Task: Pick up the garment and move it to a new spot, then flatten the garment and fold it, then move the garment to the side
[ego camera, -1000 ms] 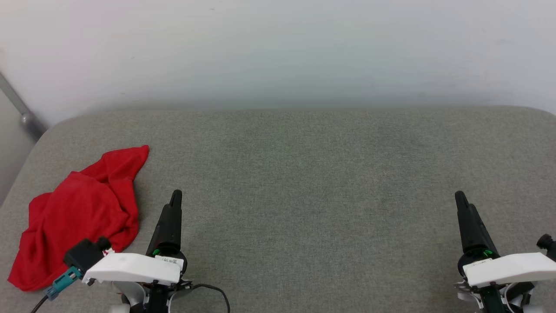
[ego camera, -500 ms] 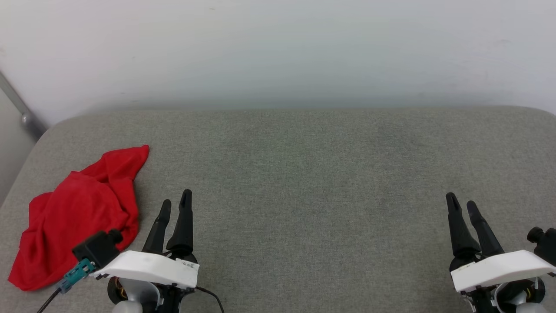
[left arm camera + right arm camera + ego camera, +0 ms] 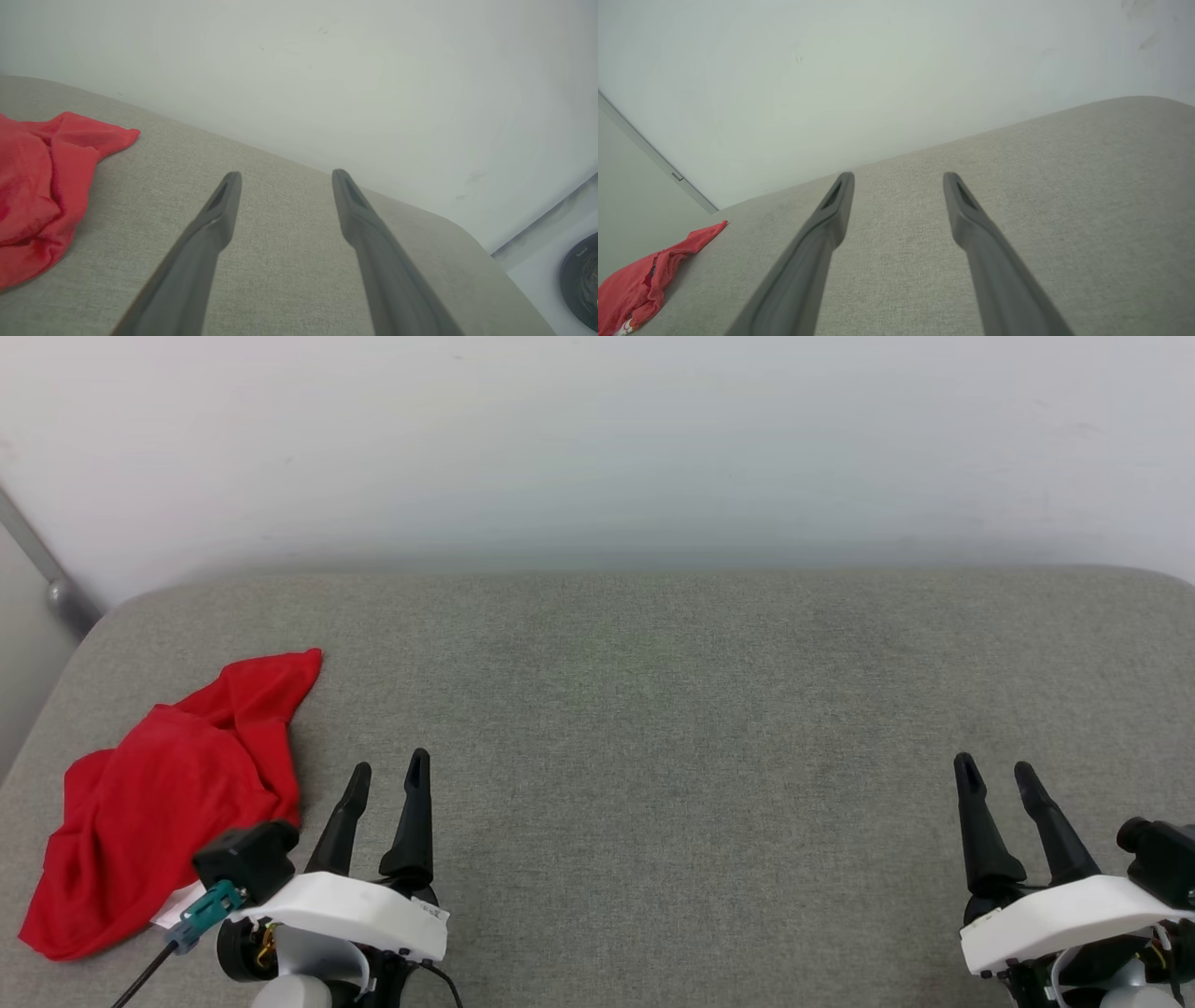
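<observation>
Head view shows the crumpled bright red fabric garment (image 3: 168,803) lying in a loose heap at the near left of the grey woven upholstered cushion (image 3: 653,709). One pointed corner reaches toward the far side, a small scrap of white shows at its near edge, and no lettering is visible. Judging by that, nothing of the task is done: the garment has not been lifted, moved to a new spot, flattened, folded or set aside, so every step is left, starting with the pick-up. Just right of the heap is the left gripper (image 3: 391,761), its two long dark fingers spread apart with bare cushion between them, holding nothing and touching no cloth; the left wrist view agrees, with the red cloth off to the left of the fingers. Well apart, at the near right of the cushion, the right gripper (image 3: 994,763) has its fingers likewise parted and empty over bare grey fabric. Beyond the cushion's far edge rises a plain white wall (image 3: 597,448). The left gripper looks better placed to reach the heap first.
</observation>
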### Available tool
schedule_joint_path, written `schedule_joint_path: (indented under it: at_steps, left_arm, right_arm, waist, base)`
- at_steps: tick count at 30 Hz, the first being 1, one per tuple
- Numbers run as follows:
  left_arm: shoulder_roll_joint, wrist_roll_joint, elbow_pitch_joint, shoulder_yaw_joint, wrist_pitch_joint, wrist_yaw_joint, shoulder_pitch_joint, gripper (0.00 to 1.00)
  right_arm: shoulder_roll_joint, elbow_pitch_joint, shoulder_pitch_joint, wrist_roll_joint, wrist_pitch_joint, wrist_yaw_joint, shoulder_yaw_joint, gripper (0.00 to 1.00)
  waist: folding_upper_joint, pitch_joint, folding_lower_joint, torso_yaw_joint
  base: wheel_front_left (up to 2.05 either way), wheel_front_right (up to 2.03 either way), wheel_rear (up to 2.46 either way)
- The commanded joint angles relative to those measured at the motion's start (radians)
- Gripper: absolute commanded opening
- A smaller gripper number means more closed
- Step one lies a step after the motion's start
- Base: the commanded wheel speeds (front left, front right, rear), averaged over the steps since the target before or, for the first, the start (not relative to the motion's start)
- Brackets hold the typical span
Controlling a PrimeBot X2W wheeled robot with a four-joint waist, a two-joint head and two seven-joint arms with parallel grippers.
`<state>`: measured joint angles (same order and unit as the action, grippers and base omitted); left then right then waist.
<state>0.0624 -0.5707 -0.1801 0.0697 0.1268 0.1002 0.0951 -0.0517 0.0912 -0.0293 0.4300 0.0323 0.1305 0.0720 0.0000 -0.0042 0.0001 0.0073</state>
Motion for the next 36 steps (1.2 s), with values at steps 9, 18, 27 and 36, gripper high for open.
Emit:
schedule_joint_path:
  at_steps: [9, 18, 27, 36]
  left_arm:
    - [0.018, 0.122, -0.014, 0.021, 0.032, -0.014, 0.035, 1.00]
    - [0.019, 0.207, -0.042, 0.038, 0.055, -0.030, 0.039, 1.00]
    - [0.021, 0.283, -0.056, 0.048, 0.075, -0.041, 0.048, 1.00]
    - [0.020, 0.338, -0.072, 0.045, 0.092, -0.058, 0.047, 1.00]
  right_arm:
    - [0.001, -0.031, 0.010, -0.138, 0.025, 0.000, -0.002, 1.00]
    - [0.001, -0.048, 0.023, -0.230, 0.031, 0.000, -0.001, 1.00]
    - [0.001, -0.055, 0.033, -0.297, 0.026, 0.000, 0.000, 1.00]
    - [0.002, -0.054, 0.040, -0.347, 0.030, 0.000, 0.001, 1.00]
  waist:
    - [0.0000, -0.001, -0.0001, 0.000]
    - [0.0000, -0.004, -0.0001, 0.001]
    - [0.0000, -0.002, -0.0001, 0.003]
    - [0.0000, -0.004, -0.0001, 0.003]
  base:
    - [0.00, 0.00, 0.00]
    - [0.00, 0.00, 0.00]
    - [0.00, 0.00, 0.00]
    - [0.00, 0.00, 0.00]
